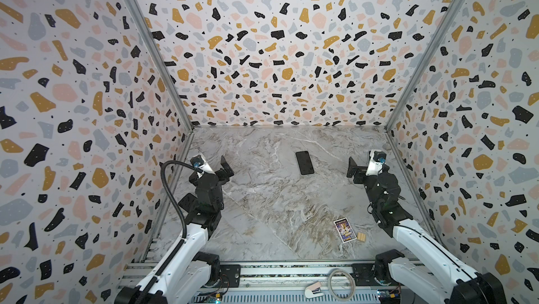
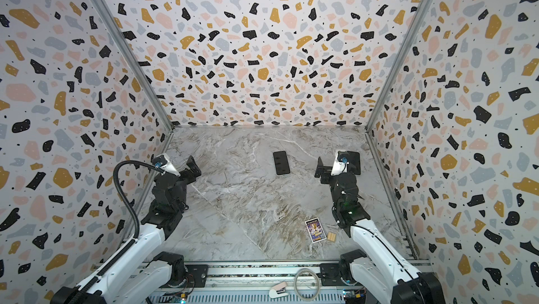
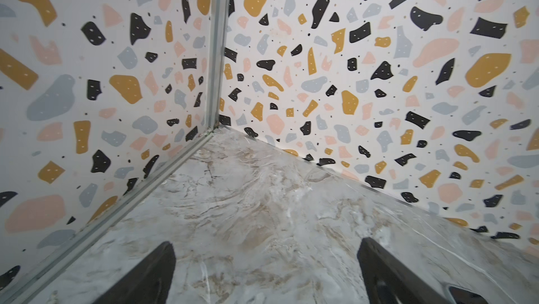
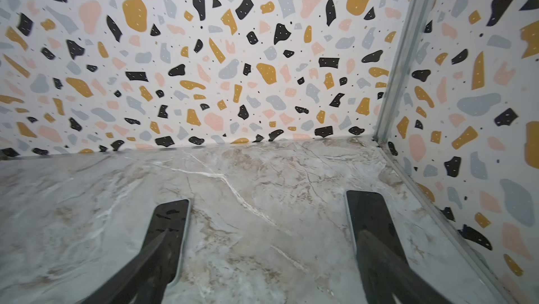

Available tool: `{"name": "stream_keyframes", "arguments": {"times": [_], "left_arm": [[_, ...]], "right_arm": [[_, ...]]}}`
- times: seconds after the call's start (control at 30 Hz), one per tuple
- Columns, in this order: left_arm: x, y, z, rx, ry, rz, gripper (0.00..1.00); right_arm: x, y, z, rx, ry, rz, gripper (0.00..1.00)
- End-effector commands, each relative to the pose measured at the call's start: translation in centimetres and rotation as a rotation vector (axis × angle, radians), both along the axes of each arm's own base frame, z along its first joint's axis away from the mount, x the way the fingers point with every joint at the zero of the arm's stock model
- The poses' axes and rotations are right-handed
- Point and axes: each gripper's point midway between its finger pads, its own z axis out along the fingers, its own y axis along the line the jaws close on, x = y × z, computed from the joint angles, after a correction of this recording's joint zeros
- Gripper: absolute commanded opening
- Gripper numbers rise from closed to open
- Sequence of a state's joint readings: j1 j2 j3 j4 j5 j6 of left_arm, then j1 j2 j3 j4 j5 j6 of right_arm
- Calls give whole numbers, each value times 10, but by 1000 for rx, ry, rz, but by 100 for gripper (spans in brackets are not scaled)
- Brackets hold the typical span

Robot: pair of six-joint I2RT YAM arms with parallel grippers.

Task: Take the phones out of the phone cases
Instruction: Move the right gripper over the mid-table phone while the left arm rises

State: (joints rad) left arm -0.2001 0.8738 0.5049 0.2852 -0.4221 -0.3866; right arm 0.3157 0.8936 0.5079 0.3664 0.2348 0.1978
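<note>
1. Two items sat on the near rail (image 1: 277,270): a coiled cable (image 1: 341,284) and a white stapler-like thing (image 1: 313,291).
2. On your marble tabletop (image 1: 262,215), a printed card (image 1: 345,230) lay just beside a wooden block (image 1: 361,236); its lettering was unreadable.
3. Both your left gripper (image 1: 227,168) and right gripper (image 1: 354,171) stood spread wide, empty.
4. Between them, the phone (image 1: 304,162) lay flat; cased or bare, you couldn't tell.
5. A half-hidden dark slab (image 2: 353,161) lay beside the right gripper.
6. Terrazzo walls (image 1: 277,54) enclosed three sides.
</note>
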Motion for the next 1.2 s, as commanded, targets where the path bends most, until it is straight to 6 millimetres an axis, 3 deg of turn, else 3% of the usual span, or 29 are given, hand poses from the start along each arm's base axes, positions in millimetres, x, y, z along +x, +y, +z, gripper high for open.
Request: {"name": "stream_keyframes", "arguments": {"times": [0.0,0.2,0.47,0.7,1.17], "left_arm": [[-7,-35,-22,-116,175,-176,100],[-20,-75,-30,-158,283,-385,100],[-36,-92,-35,-154,360,-486,100],[-45,-95,-46,-108,408,-491,100],[-52,-95,-48,-75,413,-497,100]], "right_arm": [[-21,22,-39,59,264,94,99],[-44,52,-50,76,437,175,99],[-52,103,-64,-4,599,235,99],[-29,135,-84,-75,693,242,99],[33,188,-117,-206,832,300,99]]}}
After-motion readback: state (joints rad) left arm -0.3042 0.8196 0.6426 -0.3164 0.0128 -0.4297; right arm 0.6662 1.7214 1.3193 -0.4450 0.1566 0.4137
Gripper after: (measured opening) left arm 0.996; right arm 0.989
